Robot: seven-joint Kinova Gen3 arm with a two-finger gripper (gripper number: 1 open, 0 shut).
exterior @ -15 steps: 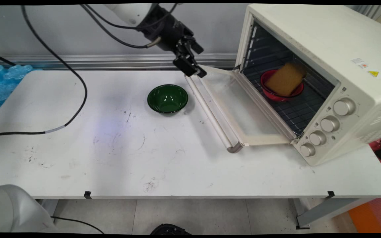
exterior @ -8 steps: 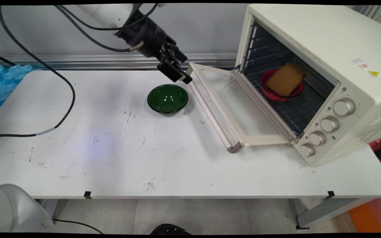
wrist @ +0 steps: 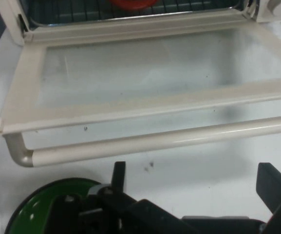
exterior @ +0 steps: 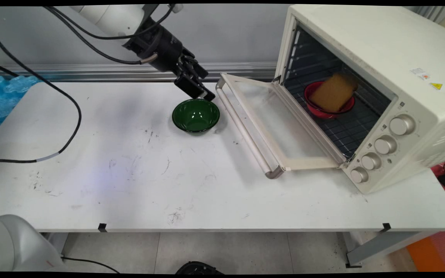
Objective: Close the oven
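One cable (exterior: pixel 76 116): black, hanging from the arm in a loop over the left part of the table (exterior: pixel 129 185).
Blue wrap (exterior: pixel 2 92): bubbled, beyond the table's far left corner.
Gripper (exterior: pixel 200 88): released and empty, fingers (wrist: pixel 119 169) spread wide in the hand view; tilted down to the right, above the far rim of the green bowl and just left of the far end of the door handle; no contact with either visible.
Green bowl (exterior: pixel 196 115): upright and empty, near the table's middle, just beside the handle; in the hand view only its rim at lower left, partly behind the linkage.
Door handle (exterior: pixel 242 131): pale rounded bar along the free edge of the oven door.
Oven door (exterior: pixel 280 127): dropped fully open, glass pane facing up, hinged at the oven's mouth.
Red bowl (exterior: pixel 325 110): inside on the wire rack, near the mouth.
Sponge (exterior: pixel 334 92): tan block leaning in the red bowl, tilted.
Oven (exterior: pixel 381 58): cream, on the table's right end, mouth turned to the left.
Knobs (exterior: pixel 384 144): four in a row down the front panel.
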